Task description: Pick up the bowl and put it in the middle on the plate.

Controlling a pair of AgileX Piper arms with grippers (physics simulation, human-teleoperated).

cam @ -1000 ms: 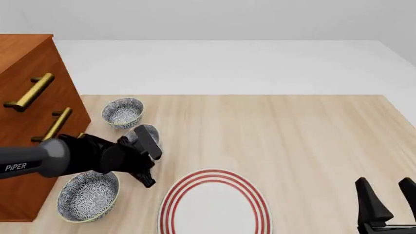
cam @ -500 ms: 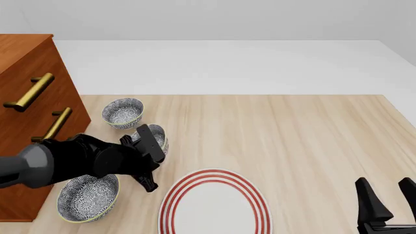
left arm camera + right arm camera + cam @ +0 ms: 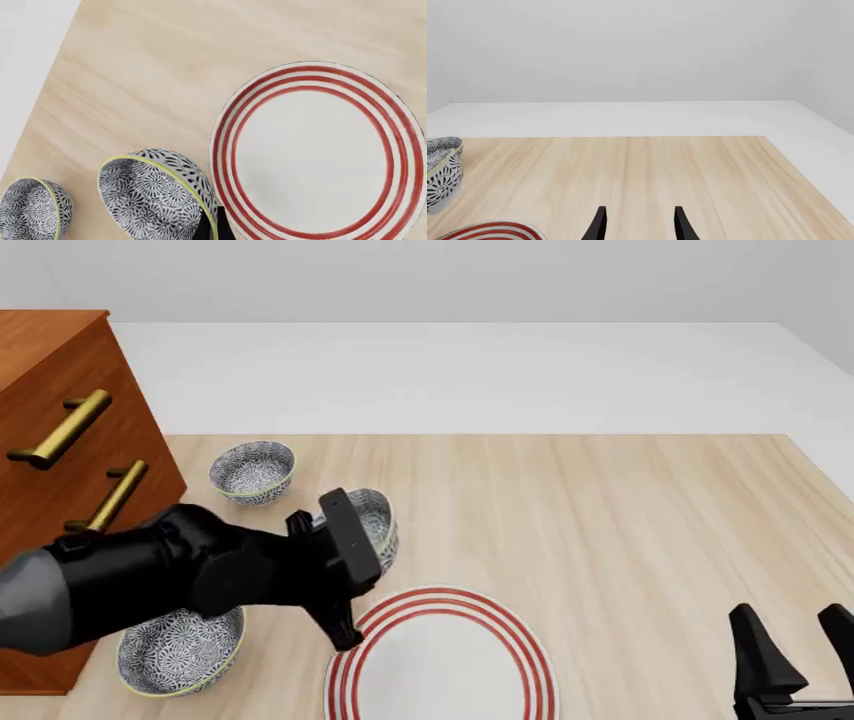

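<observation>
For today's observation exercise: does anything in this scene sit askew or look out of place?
Yes. The bowl is tilted on its side, clamped at the rim by the left tool, beside the plate rather than on it. The other two bowls stand upright on the table.

A: What colours is the bowl [image 3: 375, 523] in the left tool [image 3: 343, 570]?

B: White, packed with blue-grey flowers inside and out, with a thin yellow-green rim. The tool itself is black.

A: And the plate [image 3: 442, 656]?

B: White, with concentric red rings near its edge.

A: The others?

B: The far bowl [image 3: 252, 471] and the near bowl [image 3: 179, 642] carry similar blue-grey patterning on white. The counter [image 3: 627, 520] is pale wood grain, the cabinet [image 3: 54, 400] reddish-brown with brass-coloured handles [image 3: 62, 428]. The right tool [image 3: 797, 654] is black.
</observation>
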